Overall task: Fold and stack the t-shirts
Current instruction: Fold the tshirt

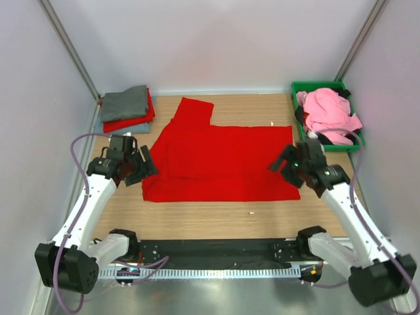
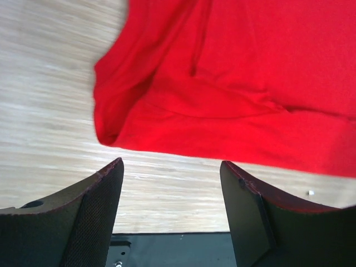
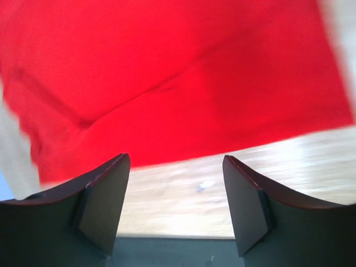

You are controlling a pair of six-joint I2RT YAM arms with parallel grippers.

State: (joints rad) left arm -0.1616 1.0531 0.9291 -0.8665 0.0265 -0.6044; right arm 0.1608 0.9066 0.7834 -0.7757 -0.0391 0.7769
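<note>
A large bright red t-shirt [image 1: 220,161] lies spread flat on the middle of the wooden table. It fills the upper part of the left wrist view [image 2: 233,83] and of the right wrist view [image 3: 178,78]. My left gripper [image 1: 143,167] is open and empty at the shirt's left edge. My right gripper [image 1: 283,164] is open and empty at the shirt's right edge. A stack of folded shirts, a grey one [image 1: 125,102] on a red one [image 1: 131,121] on a light blue-grey one, sits at the back left. A pink shirt [image 1: 328,115] lies crumpled in the bin.
A green plastic bin [image 1: 314,86] stands at the back right, with dark cloth [image 1: 299,115] under the pink shirt. A black rail [image 1: 210,249] runs along the table's near edge. White walls enclose the table on three sides.
</note>
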